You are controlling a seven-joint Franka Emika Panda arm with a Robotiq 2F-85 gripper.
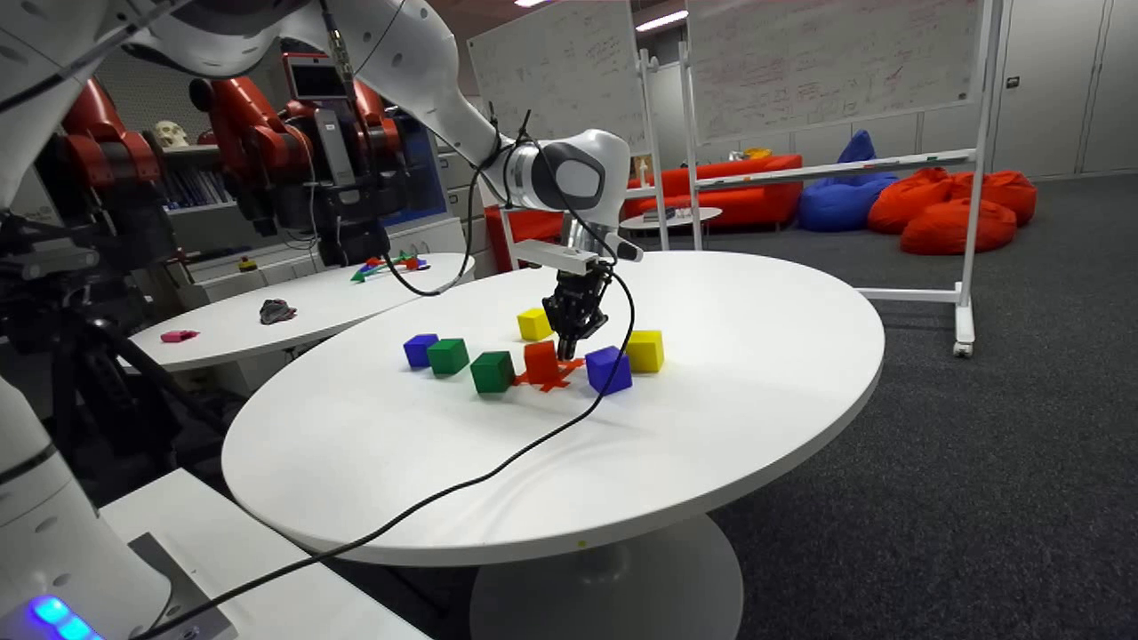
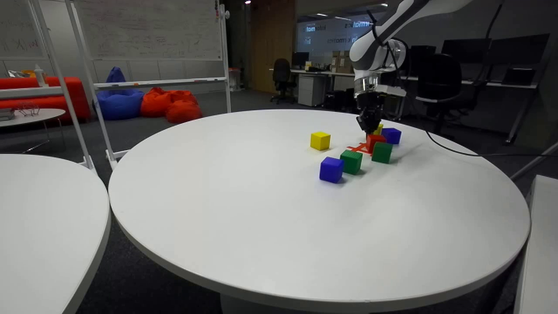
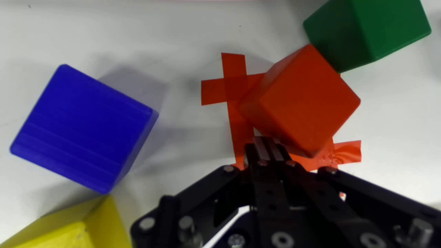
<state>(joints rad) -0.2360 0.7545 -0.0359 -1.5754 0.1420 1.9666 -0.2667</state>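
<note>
I would make any push light and square to the face, since the red cube point(image 3: 306, 103) could twist into the nearby green cube point(image 3: 368, 32). My pincer point(image 3: 266, 142) is empty, tips together. In the wrist view the red cube sits just beside them, up and right, over red tape point(image 3: 236, 88); contact is unclear.

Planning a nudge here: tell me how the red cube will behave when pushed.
The red cube will probably slide rather than roll, given its flat faces. Its crisp edges suggest stiffness. Pushed toward the nearby green cube, it may shove that along.
</note>
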